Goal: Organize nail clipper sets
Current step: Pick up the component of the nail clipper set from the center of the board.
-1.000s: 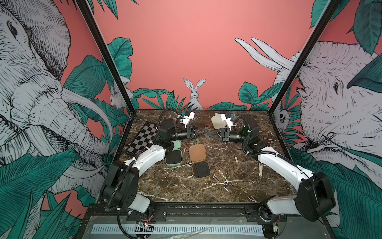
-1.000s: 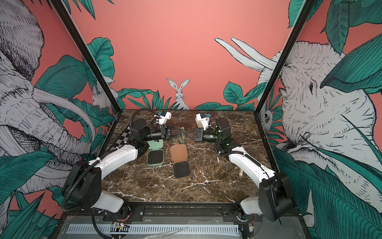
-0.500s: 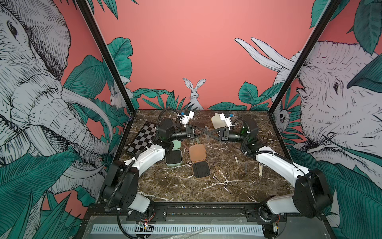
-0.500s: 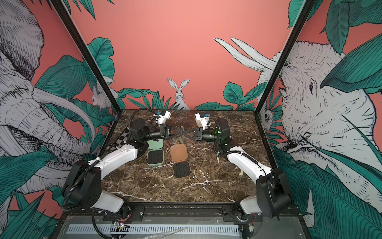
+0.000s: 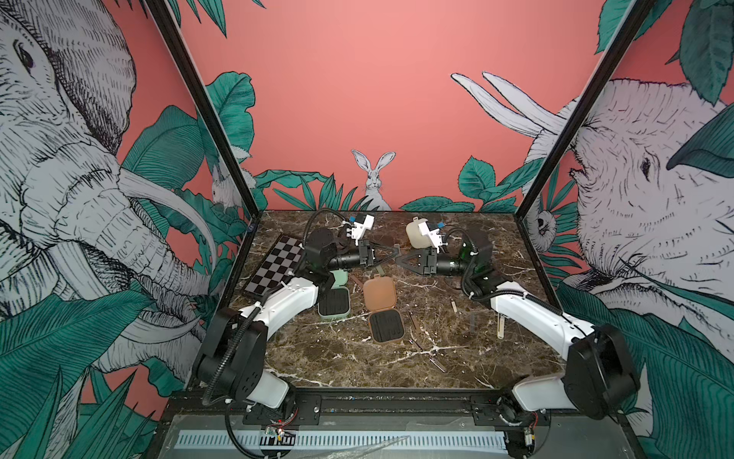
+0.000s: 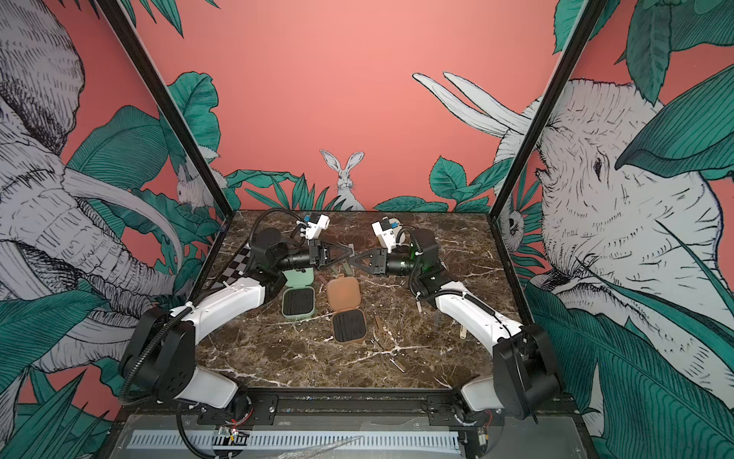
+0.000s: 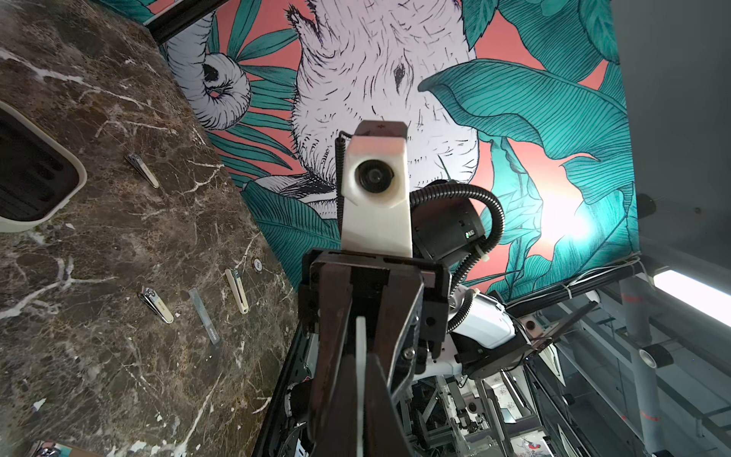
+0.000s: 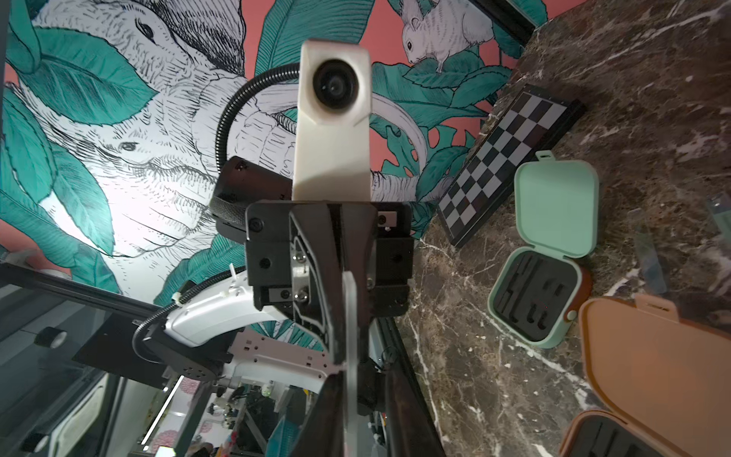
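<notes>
Closer than a second ago, the two grippers now meet tip to tip above the back of the table (image 5: 357,357). The left gripper (image 5: 391,253) is pressed together on a thin pale strip (image 8: 350,308), holding it in the air. The right gripper (image 5: 402,260) has its jaws slightly apart on either side of it. Below them the mint case (image 8: 553,205) and brown case (image 5: 380,293) lie open side by side, with the cream case (image 5: 413,238) farther back by the right arm.

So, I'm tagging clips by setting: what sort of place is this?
Likely a robot-lab test booth: a marble-look tabletop walled by jungle-mural panels, a left arm and right arm mounted on a front rail, plus a checkerboard.
</notes>
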Action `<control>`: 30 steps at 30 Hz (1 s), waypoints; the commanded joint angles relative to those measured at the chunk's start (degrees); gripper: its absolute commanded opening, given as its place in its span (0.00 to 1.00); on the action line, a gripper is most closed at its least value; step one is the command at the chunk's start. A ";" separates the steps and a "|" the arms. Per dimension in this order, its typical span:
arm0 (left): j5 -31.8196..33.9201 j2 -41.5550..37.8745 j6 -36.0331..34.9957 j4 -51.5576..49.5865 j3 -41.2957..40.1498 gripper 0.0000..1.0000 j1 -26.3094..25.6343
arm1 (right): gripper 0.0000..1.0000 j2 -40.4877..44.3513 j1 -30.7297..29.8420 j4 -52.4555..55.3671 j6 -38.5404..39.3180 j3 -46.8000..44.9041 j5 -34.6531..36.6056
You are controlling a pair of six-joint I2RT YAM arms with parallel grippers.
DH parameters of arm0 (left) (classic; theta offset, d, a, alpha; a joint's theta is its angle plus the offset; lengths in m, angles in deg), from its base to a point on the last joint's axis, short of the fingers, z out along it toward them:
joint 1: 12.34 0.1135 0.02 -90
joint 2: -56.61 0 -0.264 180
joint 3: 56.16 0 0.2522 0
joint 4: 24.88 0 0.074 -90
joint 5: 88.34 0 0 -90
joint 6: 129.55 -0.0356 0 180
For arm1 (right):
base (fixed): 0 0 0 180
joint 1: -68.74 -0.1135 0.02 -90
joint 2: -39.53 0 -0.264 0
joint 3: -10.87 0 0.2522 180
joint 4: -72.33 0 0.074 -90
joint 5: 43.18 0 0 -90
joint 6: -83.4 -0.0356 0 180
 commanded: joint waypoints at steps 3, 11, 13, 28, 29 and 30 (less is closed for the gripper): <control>-1.55 -1.05 -0.45 -0.48 1.02 0.00 -0.20 | 0.28 2.21 0.54 0.50 1.11 1.03 0.15; -1.60 -1.22 -0.88 -1.39 1.37 0.00 -0.20 | 0.27 3.45 1.38 2.85 2.41 1.12 -0.09; -1.62 -1.14 -0.83 -1.51 1.37 0.00 -0.20 | 0.24 3.41 1.38 2.79 2.37 1.23 -0.36; -2.04 -1.20 -0.93 -2.23 1.72 0.00 -0.20 | 0.08 1.81 1.32 -4.47 -2.47 0.44 -1.95; -2.04 -1.25 -1.04 -2.37 1.72 0.00 -0.20 | 0.06 1.75 1.30 -5.11 -2.89 0.43 -2.06; -2.04 -1.43 -1.17 -2.61 1.72 0.00 -0.20 | 0.05 1.59 1.36 -5.59 -3.28 0.30 -2.21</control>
